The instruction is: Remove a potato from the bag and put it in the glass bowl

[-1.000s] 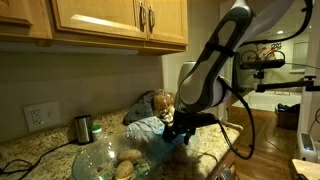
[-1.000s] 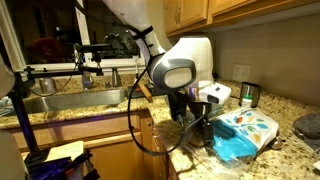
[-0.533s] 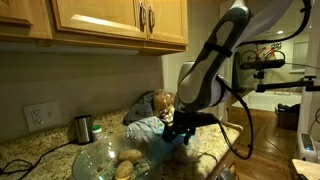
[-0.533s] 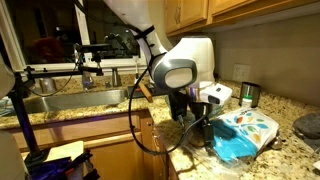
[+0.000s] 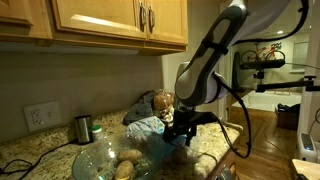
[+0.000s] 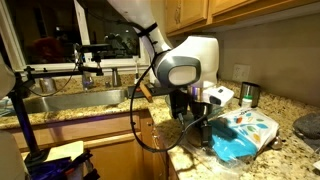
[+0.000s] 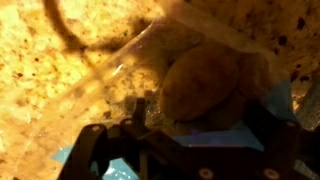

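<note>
In the wrist view we see the gripper [image 7: 205, 120] at the bottom, jaws apart. A potato [image 7: 205, 80] in the bag [image 7: 130, 65] fills mid-frame.

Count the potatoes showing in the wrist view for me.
1: a potato inside the clear plastic bag, lying just beyond the gripper. More may be hidden under the bag's folds.
</note>
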{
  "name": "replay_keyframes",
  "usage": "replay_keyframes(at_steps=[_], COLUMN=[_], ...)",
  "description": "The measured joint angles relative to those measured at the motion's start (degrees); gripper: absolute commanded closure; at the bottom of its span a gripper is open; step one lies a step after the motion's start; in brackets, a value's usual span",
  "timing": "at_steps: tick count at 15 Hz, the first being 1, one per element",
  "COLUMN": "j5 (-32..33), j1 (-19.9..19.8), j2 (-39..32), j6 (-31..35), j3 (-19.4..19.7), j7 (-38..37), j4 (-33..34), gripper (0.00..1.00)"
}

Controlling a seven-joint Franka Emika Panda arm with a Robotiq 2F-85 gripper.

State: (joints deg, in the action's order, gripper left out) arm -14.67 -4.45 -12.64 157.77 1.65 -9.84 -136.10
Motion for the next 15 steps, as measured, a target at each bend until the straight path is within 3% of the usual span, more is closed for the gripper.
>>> replay_keyframes(at_steps=[15], j5=[2.44], j1=[0.4], j2=[-2.8], j6=[-1.67], j3=[1.67], j7=[-2.76], j4=[0.39], gripper=[0.0])
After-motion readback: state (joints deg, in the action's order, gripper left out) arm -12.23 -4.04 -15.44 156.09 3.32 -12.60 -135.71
